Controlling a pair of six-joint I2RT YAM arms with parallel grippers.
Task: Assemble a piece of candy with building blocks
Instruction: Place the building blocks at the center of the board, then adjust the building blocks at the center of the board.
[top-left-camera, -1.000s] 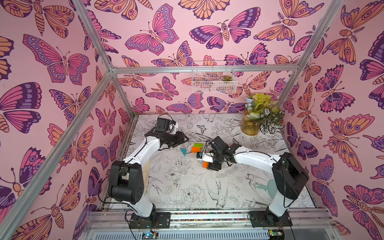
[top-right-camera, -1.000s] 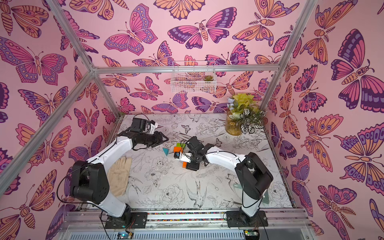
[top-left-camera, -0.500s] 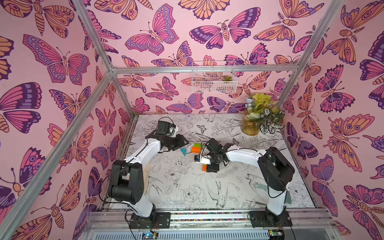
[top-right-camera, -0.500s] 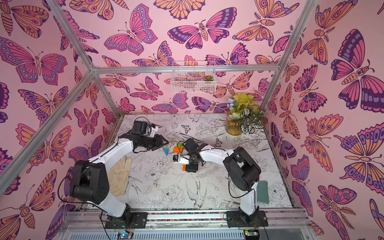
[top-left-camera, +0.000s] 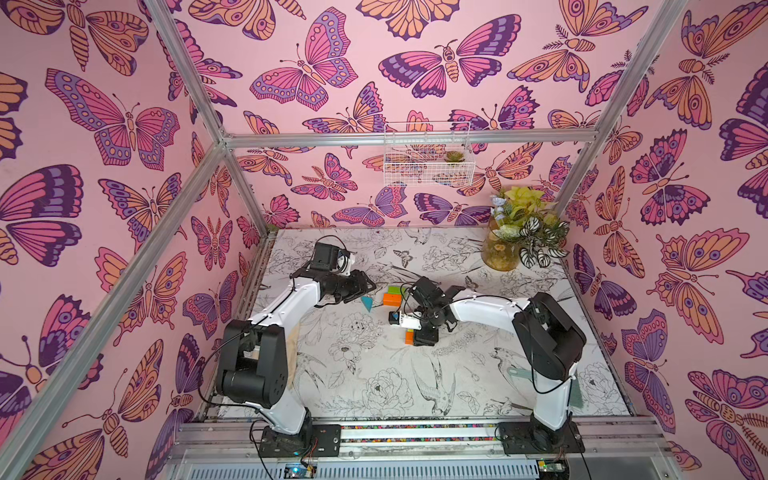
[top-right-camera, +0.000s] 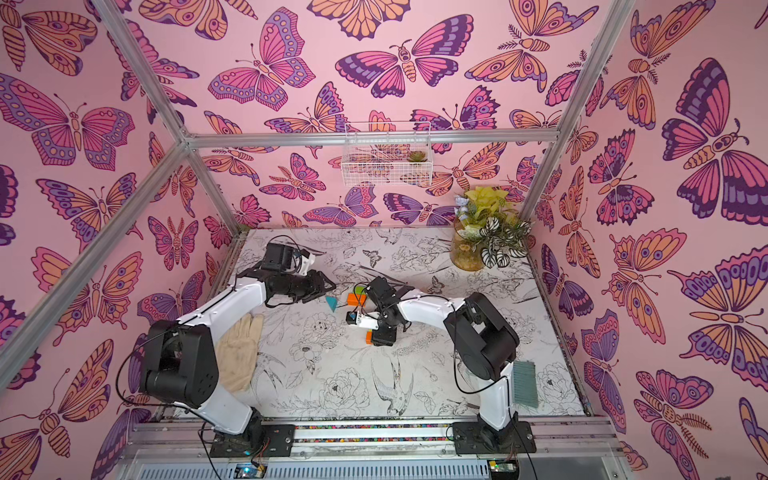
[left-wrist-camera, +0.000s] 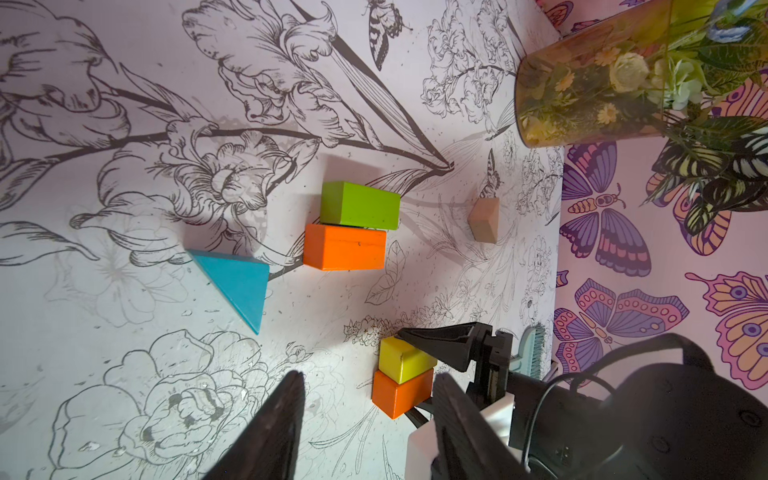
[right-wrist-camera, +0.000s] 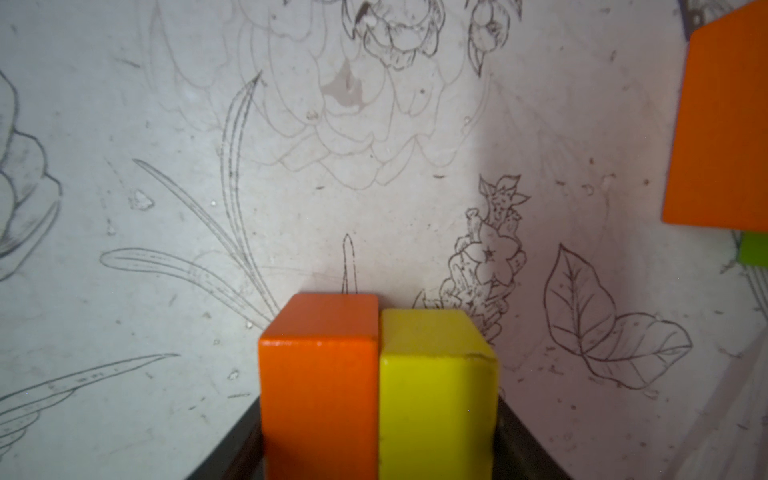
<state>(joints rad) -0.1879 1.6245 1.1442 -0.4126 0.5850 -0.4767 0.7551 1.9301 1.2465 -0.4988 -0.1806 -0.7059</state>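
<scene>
My right gripper (right-wrist-camera: 378, 419) is shut on two building blocks pressed side by side, an orange block (right-wrist-camera: 320, 386) and a yellow block (right-wrist-camera: 436, 395), with one jaw against each outer face. In a top view the right gripper (top-left-camera: 419, 334) holds them low over the table, near the centre. A green block (left-wrist-camera: 359, 205) and a second orange block (left-wrist-camera: 345, 247) lie touching, with a teal triangle (left-wrist-camera: 235, 282) beside them and a tan wedge (left-wrist-camera: 484, 219) apart. My left gripper (left-wrist-camera: 365, 432) is open and holds nothing; it hovers by the teal triangle (top-left-camera: 367, 302).
A vase of flowers (top-left-camera: 500, 253) stands at the back right corner. A pale glove (top-right-camera: 239, 353) lies by the left arm's base, and a teal brush (top-right-camera: 524, 384) lies near the right arm's base. A wire basket (top-left-camera: 428, 156) hangs on the back wall.
The right arm has come down, lowering the orange and yellow pair a little. The left arm has hardly moved.
</scene>
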